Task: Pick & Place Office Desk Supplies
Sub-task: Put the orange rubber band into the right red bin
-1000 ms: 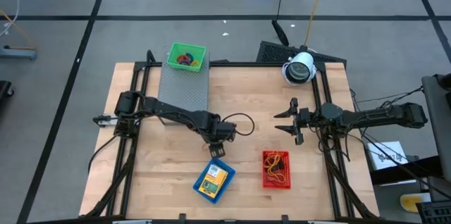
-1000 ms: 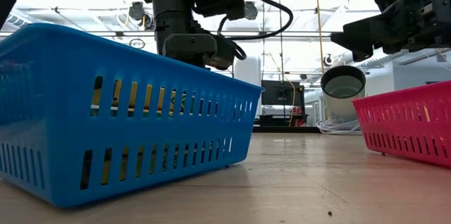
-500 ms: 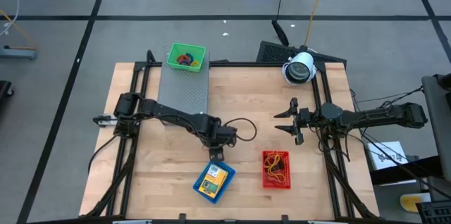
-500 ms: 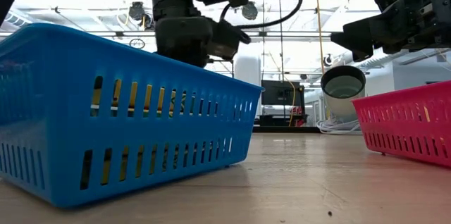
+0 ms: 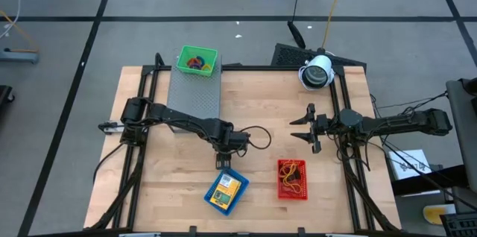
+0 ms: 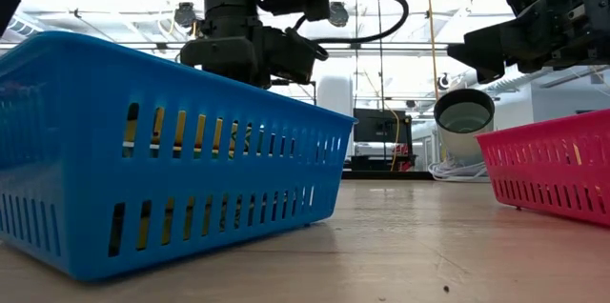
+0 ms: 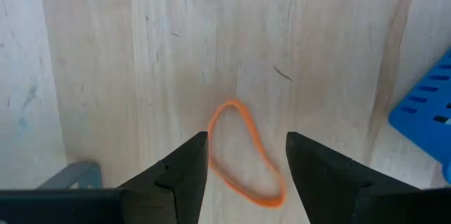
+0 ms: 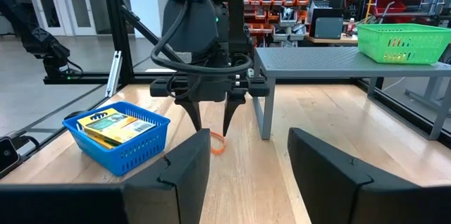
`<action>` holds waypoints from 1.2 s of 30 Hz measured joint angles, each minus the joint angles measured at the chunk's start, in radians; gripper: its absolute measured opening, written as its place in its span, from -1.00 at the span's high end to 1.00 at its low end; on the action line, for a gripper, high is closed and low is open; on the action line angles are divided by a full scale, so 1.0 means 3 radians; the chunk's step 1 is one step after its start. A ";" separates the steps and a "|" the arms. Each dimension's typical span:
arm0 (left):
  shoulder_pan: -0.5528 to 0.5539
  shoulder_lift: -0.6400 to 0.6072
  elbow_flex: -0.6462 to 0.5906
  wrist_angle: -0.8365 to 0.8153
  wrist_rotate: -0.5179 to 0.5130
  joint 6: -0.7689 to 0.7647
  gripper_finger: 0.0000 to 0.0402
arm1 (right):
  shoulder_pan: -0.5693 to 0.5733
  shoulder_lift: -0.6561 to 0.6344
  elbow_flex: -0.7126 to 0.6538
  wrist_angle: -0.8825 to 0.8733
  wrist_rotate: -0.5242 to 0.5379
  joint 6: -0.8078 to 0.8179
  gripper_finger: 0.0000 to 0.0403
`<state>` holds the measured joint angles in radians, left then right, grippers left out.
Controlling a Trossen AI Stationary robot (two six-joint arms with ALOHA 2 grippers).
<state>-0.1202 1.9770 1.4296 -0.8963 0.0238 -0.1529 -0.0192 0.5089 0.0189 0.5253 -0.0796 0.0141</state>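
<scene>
Since the earlier frame we note the left gripper [image 5: 221, 164] barely shifted, its jaws spread and empty over the orange rubber band [image 7: 245, 155]: limp, light, flat on the wood, best pinched across one strand

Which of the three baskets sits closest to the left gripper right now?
The blue basket with yellow packets, just beside the left gripper. The red basket and green basket lie farther off.

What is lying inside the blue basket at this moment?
The blue basket holds yellow packets with blue marks, stacked and partly overlapping. Anything beneath them, and the basket floor, is covered. The orange rubber band is not in it; it lies on the table below the open left gripper.
</scene>
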 joint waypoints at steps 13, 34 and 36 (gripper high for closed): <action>0.0033 0.0124 0.0003 0.0055 0.0177 0.0121 0.01 | 0.0001 0.0001 0.0000 -0.0002 0.0000 0.0000 0.10; 0.0047 0.0271 0.0008 0.0178 0.0001 0.0054 0.01 | 0.0001 0.0002 0.0000 -0.0015 0.0000 0.0001 0.10; 0.0048 0.0280 0.0008 0.0195 -0.0007 0.0055 0.02 | 0.0000 -0.0001 0.0000 -0.0020 -0.0001 0.0001 0.10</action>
<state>-0.1059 2.0610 1.4319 -0.8379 0.0218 -0.1365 -0.0192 0.5087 0.0189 0.5195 -0.0799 0.0143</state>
